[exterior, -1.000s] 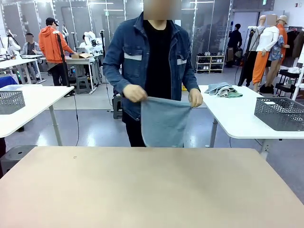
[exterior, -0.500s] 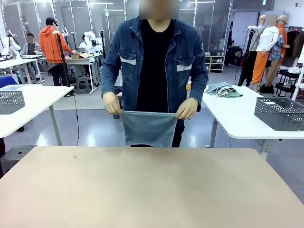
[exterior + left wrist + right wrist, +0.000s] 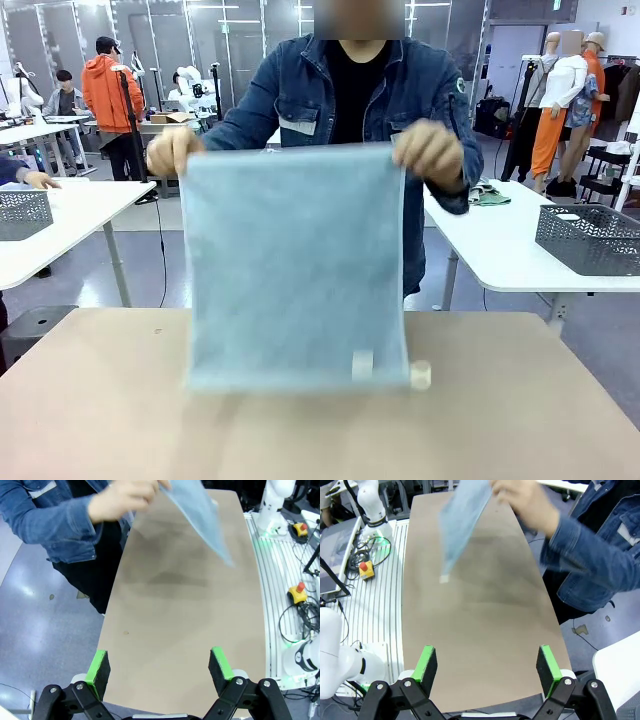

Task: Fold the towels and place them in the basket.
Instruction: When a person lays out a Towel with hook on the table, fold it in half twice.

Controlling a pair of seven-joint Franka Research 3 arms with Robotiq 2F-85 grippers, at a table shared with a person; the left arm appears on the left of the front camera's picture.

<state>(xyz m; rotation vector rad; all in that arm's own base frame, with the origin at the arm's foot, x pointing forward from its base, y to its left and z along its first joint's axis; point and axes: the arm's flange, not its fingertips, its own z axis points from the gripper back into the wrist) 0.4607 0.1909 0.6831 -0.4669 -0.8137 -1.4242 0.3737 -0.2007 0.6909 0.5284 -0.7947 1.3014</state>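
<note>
A person across the table holds a pale blue-grey towel [image 3: 295, 270] by its two top corners, spread flat and hanging over the far half of the beige table [image 3: 320, 440]. Its white label [image 3: 362, 364] shows at the lower edge. A basket is in view on each side table. In the left wrist view my left gripper [image 3: 159, 665] stands open over the near table edge, with the towel [image 3: 202, 517] far ahead of it. My right gripper [image 3: 486, 664] is open too, empty, and the towel [image 3: 462, 522] hangs well beyond it under the person's hand [image 3: 525, 500].
A white side table on the right carries a grey mesh bin [image 3: 590, 238] and a small pile of cloths [image 3: 490, 196]. Another mesh bin [image 3: 22, 213] sits on a table at the left. Arm bases and cables [image 3: 300, 605] line the robot's side.
The person has lifted the towel from waist height, unfolded it and swung it forward over the table. Both grippers stay open and still.
</note>
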